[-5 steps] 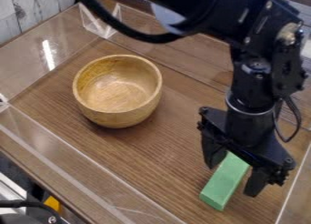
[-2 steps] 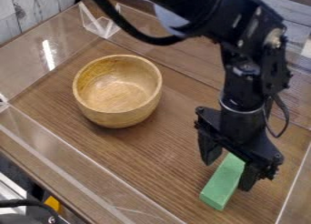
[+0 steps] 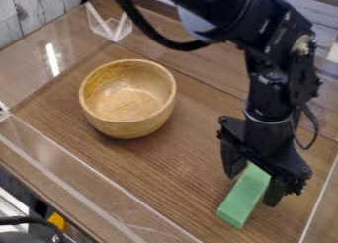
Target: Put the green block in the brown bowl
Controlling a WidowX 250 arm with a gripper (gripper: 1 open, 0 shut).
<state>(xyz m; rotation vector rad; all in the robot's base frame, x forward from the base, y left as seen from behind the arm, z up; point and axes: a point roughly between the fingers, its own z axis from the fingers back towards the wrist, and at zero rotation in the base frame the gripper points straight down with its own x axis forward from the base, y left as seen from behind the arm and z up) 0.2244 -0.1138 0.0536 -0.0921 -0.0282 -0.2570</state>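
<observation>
Green block [image 3: 243, 202] is lying flat on the wooden surface [image 3: 145, 173] near the right front corner, well apart from the brown bowl [image 3: 128, 98], which is sitting to the left and further back. Going left to right: the bowl is standing upright and empty, its thick tan walls showing grain; then bare wood; then the gripper [image 3: 263, 180] is hanging straight down over the far end of the block.

Compared with a second ago, the arm is sitting a touch lower and the two dark fingers are now reaching down on either side of the block's upper end, where before they were hovering slightly higher. The jaws are standing wide open, gripping nothing. That is suggesting the approach is nearly finished and the closing squeeze is the step coming up; lifting and carrying to the bowl are all still to be done.

The block itself is showing as a plain, matte, light green bar, elongated and flat, angled slightly so its near end is pointing toward the front edge. Its far end is partly hidden behind the fingers, so whether they are touching it is hard to say.
</observation>
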